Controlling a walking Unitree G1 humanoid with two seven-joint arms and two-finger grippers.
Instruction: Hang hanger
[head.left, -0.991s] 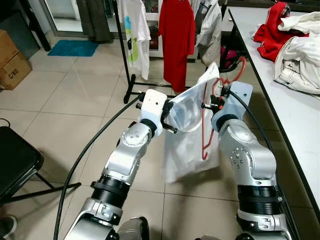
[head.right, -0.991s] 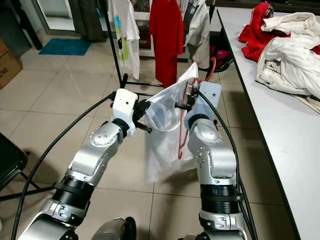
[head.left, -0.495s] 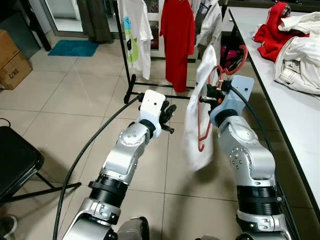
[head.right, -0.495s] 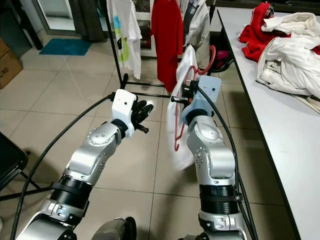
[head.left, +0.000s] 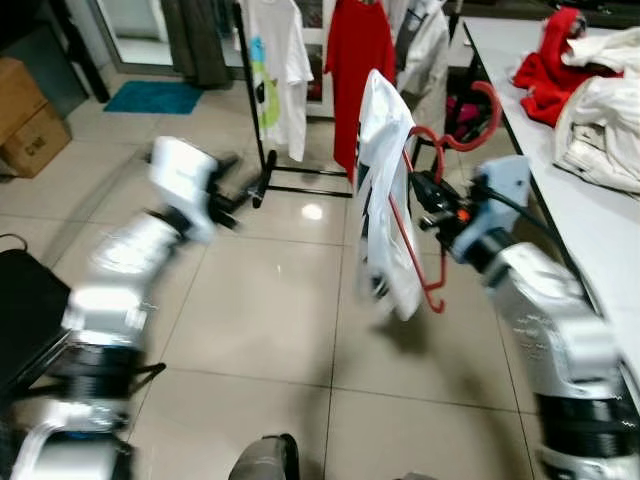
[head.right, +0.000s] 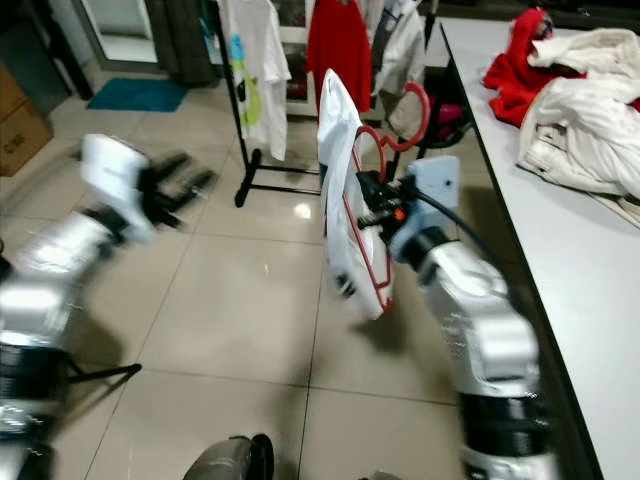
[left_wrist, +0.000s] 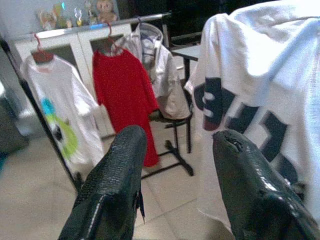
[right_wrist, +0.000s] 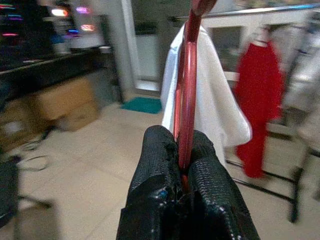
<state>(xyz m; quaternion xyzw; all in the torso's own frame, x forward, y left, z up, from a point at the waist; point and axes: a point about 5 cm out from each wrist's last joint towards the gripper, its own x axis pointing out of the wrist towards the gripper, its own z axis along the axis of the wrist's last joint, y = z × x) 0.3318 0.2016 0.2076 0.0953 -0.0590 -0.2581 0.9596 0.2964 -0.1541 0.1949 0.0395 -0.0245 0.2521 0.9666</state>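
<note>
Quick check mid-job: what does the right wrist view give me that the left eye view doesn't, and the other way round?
Right wrist view: the right gripper shut on the red hanger, seen edge-on between the fingers.

Left eye view: the left gripper off to the left, blurred and apart from the shirt; the hanger's hook curling up above the right gripper; the table with piled clothes on the right.

Both: the white shirt draped on the hanger, the red garment on the rack behind, and the tiled floor.

Red hanger (head.left: 432, 215) upright in air, white shirt (head.left: 385, 205) draped (hook uppermost).
</note>
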